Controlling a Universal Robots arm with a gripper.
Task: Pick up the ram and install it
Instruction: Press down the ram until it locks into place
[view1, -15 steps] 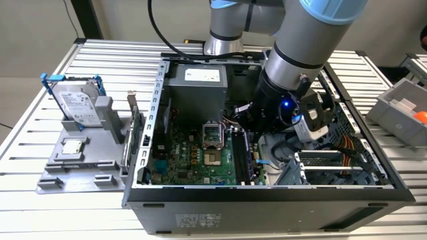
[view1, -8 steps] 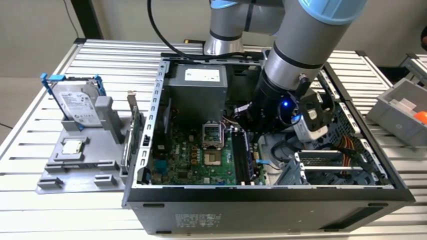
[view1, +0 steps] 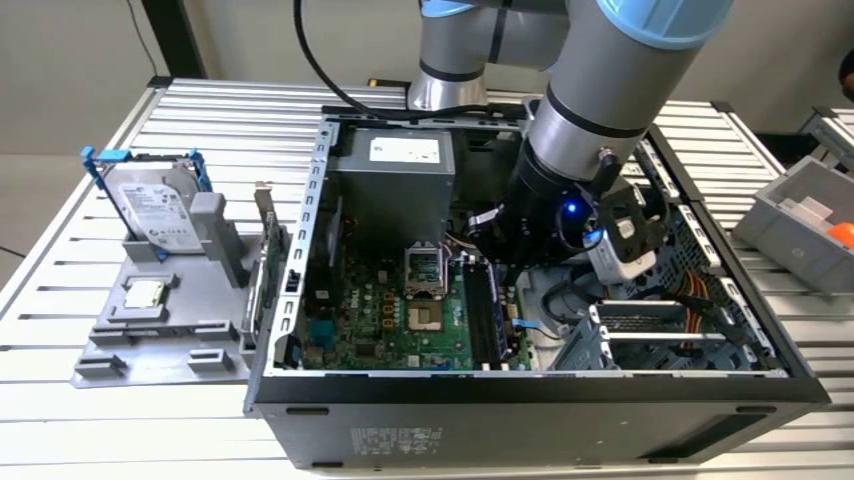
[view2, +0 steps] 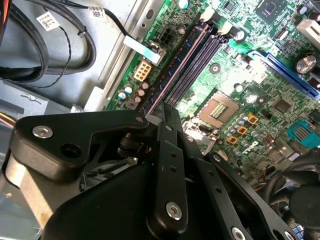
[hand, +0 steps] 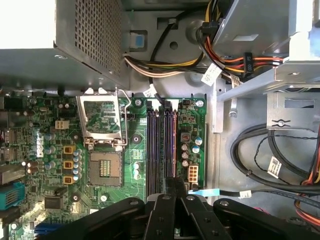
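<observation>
The open computer case (view1: 534, 390) lies on a slatted metal table (view1: 107, 420), and the robot arm (view1: 601, 110) reaches down into it. On the green motherboard (view1: 387, 320) the processor socket (hand: 102, 145) stands open and bare. The gripper (view2: 159, 111) sits low over the memory slots (hand: 161, 150), clenched on the ram (view2: 175, 72), a thin stick that seems to stand edge-on in one slot. On the exterior view's left, a hard drive (view1: 150, 212) and a small silver chip (view1: 144, 292) rest on a grey stand (view1: 187, 335).
</observation>
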